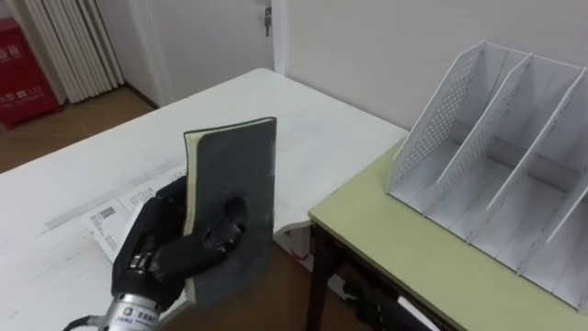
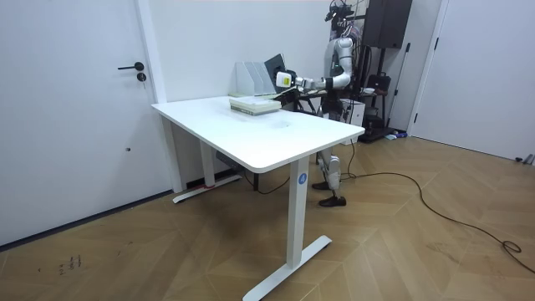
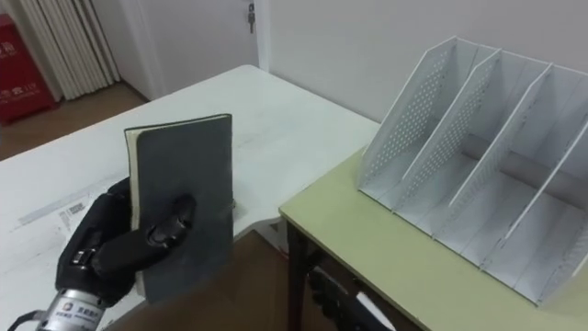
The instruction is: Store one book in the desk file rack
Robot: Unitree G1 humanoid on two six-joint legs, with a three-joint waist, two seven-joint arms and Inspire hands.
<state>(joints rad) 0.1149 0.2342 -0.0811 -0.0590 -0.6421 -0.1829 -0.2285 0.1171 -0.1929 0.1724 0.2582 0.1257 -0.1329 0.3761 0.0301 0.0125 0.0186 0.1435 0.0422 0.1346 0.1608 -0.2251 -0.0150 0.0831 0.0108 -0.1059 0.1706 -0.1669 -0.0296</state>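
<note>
Book (image 1: 234,202): dark cover, held clear of both surfaces in the left hand (image 1: 161,248), thumb curled across the front cover and fingers wrapped behind, so the grip is closed on the lower half. Long axis stands close to vertical with a slight lean; a pale page edge shows along its left side and top. It hangs above the near edge of the white surface (image 1: 110,175), just over some printed papers (image 1: 119,216) lying flat there. File rack (image 1: 496,175): white, several slanted compartments, outer left wall perforated, standing on the green surface (image 1: 404,248), which adjoins the white one on the right. Key relation: the rack lies to the right of and beyond the book, well apart, with the gap between the two surfaces in between; the leftmost compartment is the nearest. Judgement: the book is already upright, so the coming move is mainly a carry to the right and forward, then turning the cover parallel to the dividers before lowering; a skewed book would likely catch on a divider. Compartments look empty from here. The room view adds what the eye views lack: the robot stands behind the white surface with the arm stretched toward the room view's left, book (image 2: 274,65) raised in front of the rack (image 2: 248,79), and a flat pale stack (image 2: 255,104) on the white surface just below. The eye views alone show the grip and the compartment layout.
</note>
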